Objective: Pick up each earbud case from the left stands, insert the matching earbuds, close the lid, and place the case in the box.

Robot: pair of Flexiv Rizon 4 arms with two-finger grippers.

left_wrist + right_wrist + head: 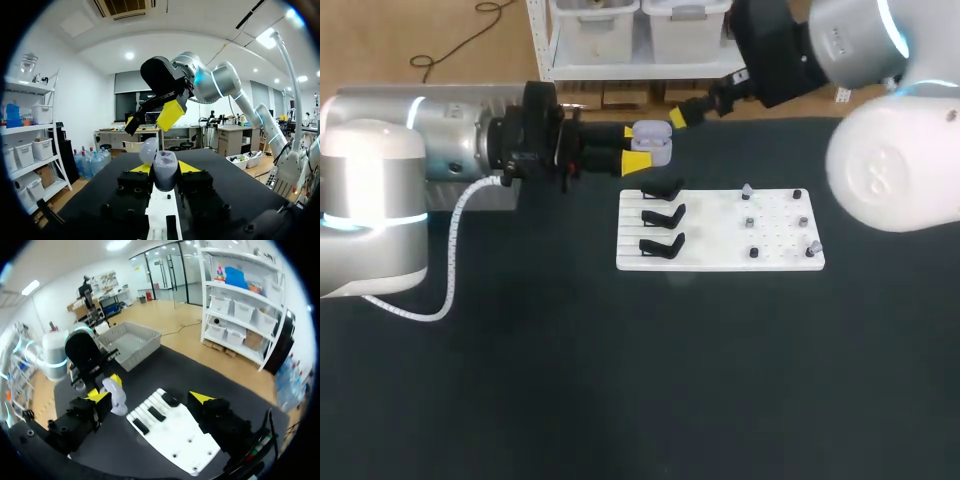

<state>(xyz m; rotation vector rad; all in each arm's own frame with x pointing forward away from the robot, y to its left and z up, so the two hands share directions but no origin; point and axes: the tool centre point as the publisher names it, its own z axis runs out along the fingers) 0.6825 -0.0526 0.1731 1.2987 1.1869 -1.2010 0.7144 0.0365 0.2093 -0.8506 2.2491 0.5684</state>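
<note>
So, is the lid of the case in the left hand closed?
No, the case in the left hand has its lid tipped open.

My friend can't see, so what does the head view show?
The left arm's end effector grips an open, pale lilac earbud case over the black table. The right arm's end effector, open, hovers beside it, behind a white board with three black stands.

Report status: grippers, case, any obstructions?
Left gripper shut on earbud case, lid open. Right gripper open, empty, close by the case. No obstruction seen.
</note>
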